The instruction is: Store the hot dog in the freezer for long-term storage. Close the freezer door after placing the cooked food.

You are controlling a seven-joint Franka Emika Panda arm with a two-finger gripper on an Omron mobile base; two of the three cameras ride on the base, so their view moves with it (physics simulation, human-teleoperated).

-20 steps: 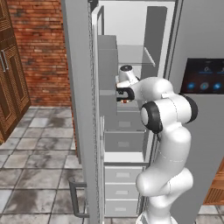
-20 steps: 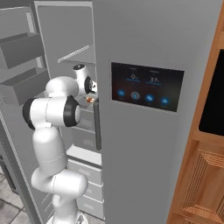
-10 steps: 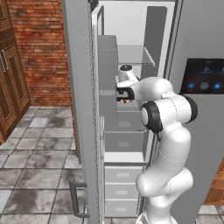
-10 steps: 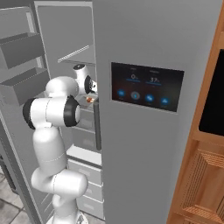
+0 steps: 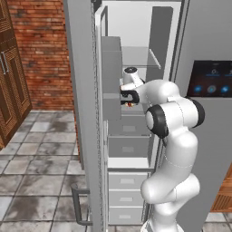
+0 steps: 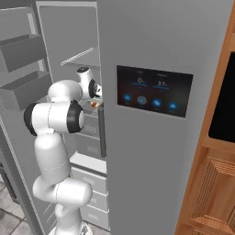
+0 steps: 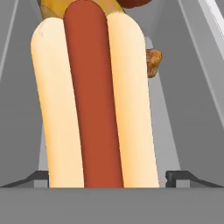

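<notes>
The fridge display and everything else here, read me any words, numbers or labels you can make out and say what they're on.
Black display panel on the fridge door: pale digits and round blue icons, too small and blurred to read.
Hot dog, freezer, freezer door: no text.

We see a tan bun (image 7: 131, 109) with a red sausage (image 7: 94, 100), a grey fridge door (image 5: 84, 113), white freezer walls (image 5: 131, 27), red brick (image 5: 41, 50) and brown wood cabinets (image 6: 215, 183).
</notes>
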